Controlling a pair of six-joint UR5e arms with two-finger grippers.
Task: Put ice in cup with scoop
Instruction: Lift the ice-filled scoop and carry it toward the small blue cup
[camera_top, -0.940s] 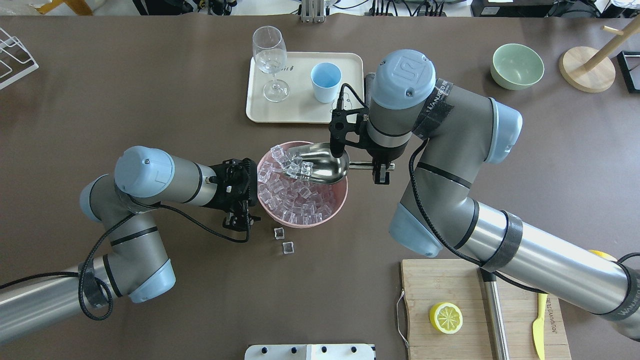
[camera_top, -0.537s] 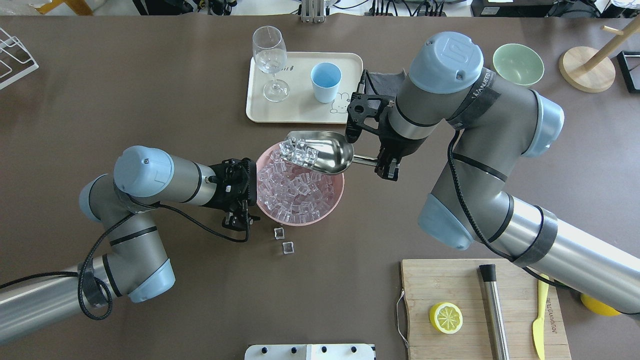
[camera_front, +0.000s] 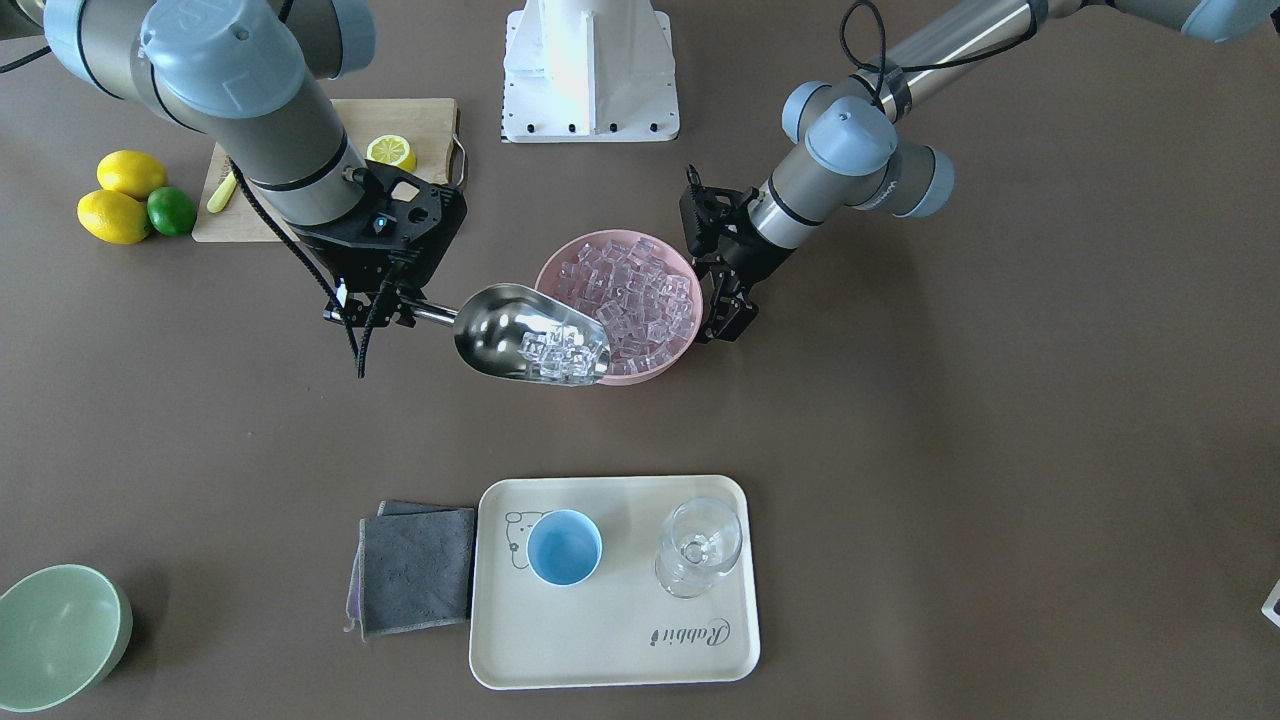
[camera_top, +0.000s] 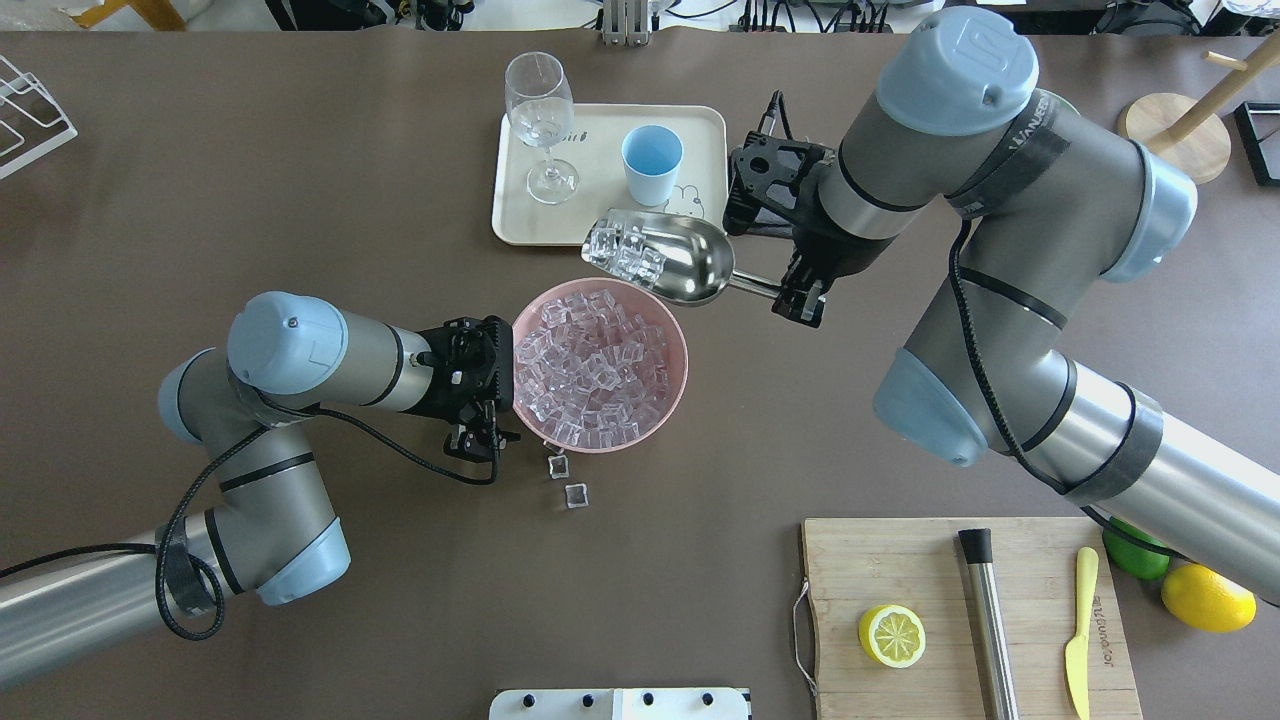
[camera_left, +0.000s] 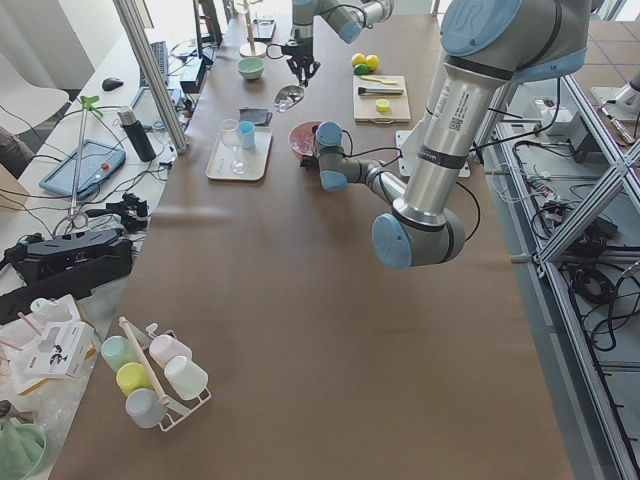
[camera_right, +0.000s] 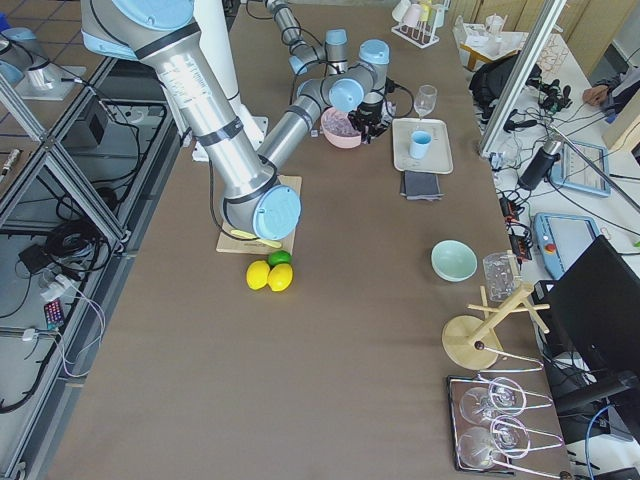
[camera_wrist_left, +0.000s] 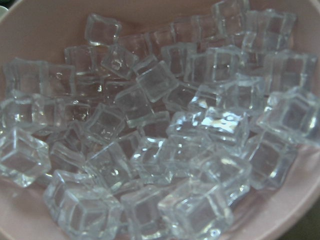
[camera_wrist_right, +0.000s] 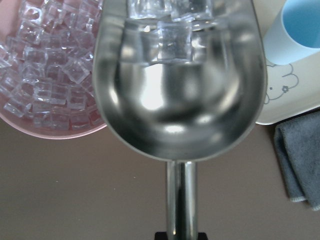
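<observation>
right gripper (camera_top: 800, 290) clamped on scoop (camera_top: 685, 262) handle | scoop raised between pink bowl (camera_top: 677, 392) and tray (camera_top: 600, 222), ice (camera_top: 625, 250) at its lip | cup (camera_top: 651, 162) upright on tray | left gripper (camera_front: 725, 315) at bowl rim, finger state: cannot tell

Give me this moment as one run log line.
right hand: holding scoop | scoop: ice inside, between bowl and tray | cup: empty, on tray | left hand: at bowl edge
</observation>
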